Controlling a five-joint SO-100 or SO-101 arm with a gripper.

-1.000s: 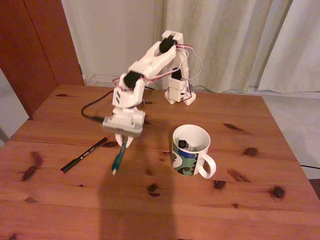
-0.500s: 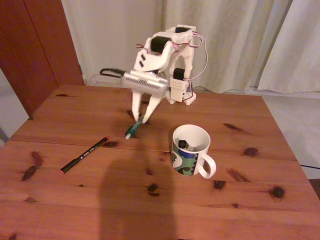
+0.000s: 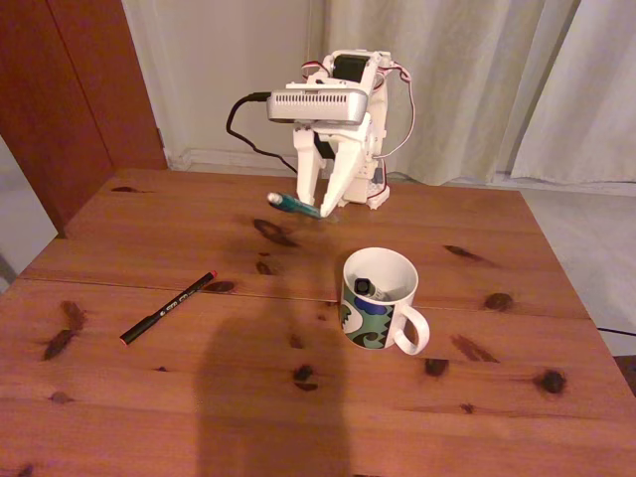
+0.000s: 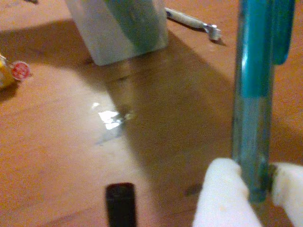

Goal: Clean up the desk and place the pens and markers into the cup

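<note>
My gripper hangs over the far part of the desk, shut on the slim teal-green pen. The pen sticks out to the left, nearly level, well above the wood. In the wrist view the pen stands upright between my white fingertips, with my gripper closed on it. The white patterned cup stands in front and to the right of the gripper, with a marker inside it. A black pen with a red tip lies on the desk at the left.
The arm's base stands at the desk's far edge, with a black cable looping left of it. Curtains hang behind. The wrist view shows a pale block, a thin pale stick and a yellow scrap on the wood.
The arm has lifted the teal pen off the desk and swung it back and up. The pen went from hanging point-down to nearly level. The black pen and cup have not moved.
</note>
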